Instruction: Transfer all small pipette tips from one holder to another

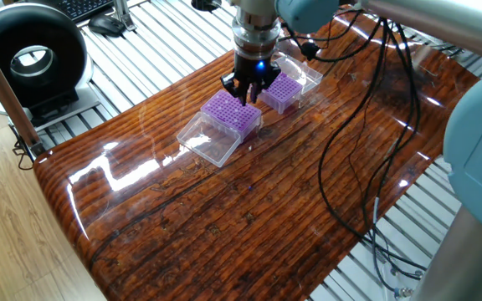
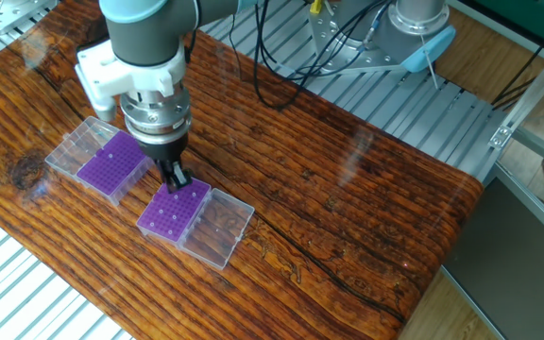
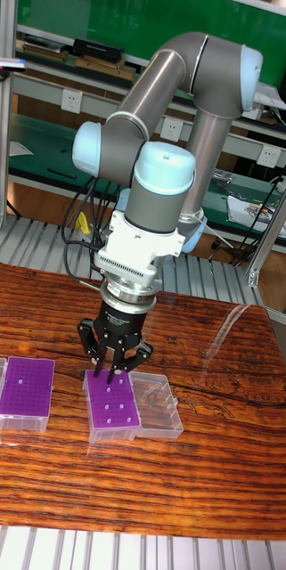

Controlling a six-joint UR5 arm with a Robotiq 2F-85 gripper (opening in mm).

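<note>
Two purple boxes with clear hinged lids stand on the wooden table. One box (image 1: 281, 90) (image 2: 111, 168) (image 3: 27, 385) carries a dense grid of holes, nearly all empty. On the other box (image 1: 233, 113) (image 2: 173, 210) (image 3: 111, 408) only several pale tips (image 3: 109, 406) show as scattered dots. My gripper (image 1: 249, 86) (image 2: 178, 179) (image 3: 112, 374) hangs straight down over the far end of this sparse box, just above its top. Its fingers are slightly apart, and a slim tip seems to poke out below them.
Open lids lie beside the boxes (image 1: 210, 140) (image 2: 217, 229) (image 3: 158, 405). Black cables (image 1: 350, 142) trail across the table's right side. A round black device (image 1: 28, 54) stands on the slatted metal bench beyond the left edge. More cables (image 2: 281, 57) hang at the back.
</note>
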